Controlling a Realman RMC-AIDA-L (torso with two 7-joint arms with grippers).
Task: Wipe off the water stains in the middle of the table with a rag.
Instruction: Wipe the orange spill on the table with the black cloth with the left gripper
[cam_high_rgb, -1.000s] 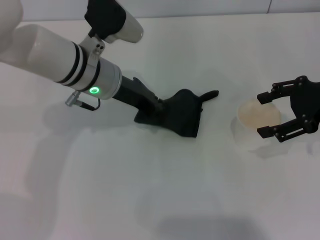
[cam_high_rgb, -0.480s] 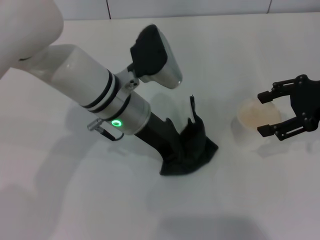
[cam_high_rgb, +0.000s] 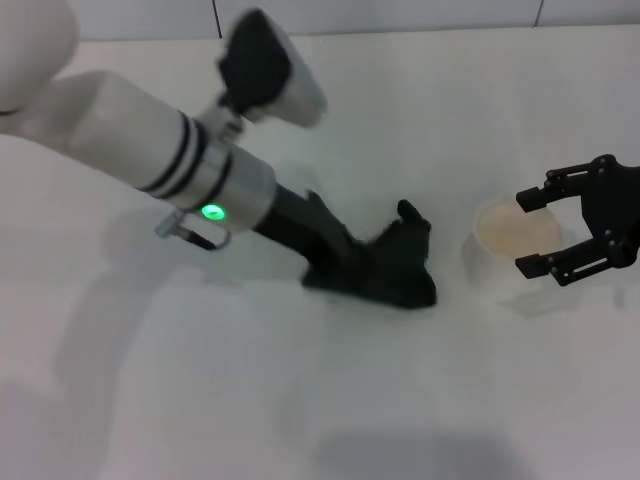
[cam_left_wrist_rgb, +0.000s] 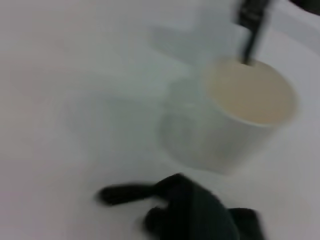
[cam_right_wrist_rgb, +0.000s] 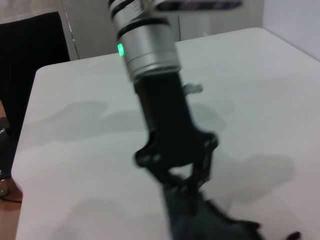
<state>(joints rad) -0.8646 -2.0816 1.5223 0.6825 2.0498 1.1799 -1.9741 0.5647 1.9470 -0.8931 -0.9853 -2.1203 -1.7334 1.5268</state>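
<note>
Left gripper (cam_high_rgb: 352, 268) reaching down into middle of table (cam_high_rgb: 300, 400), fingers pinching rag (cam_high_rgb: 400, 270) and pressing it flat onto surface. Rag lying bunched, dark, just left of translucent cup (cam_high_rgb: 510, 245), not touching it. Water stains not showing; cannot tell whether under cloth. Right gripper (cam_high_rgb: 550, 232) hovering at right edge, fingers spread wide around cup's far side, gripping nothing
</note>
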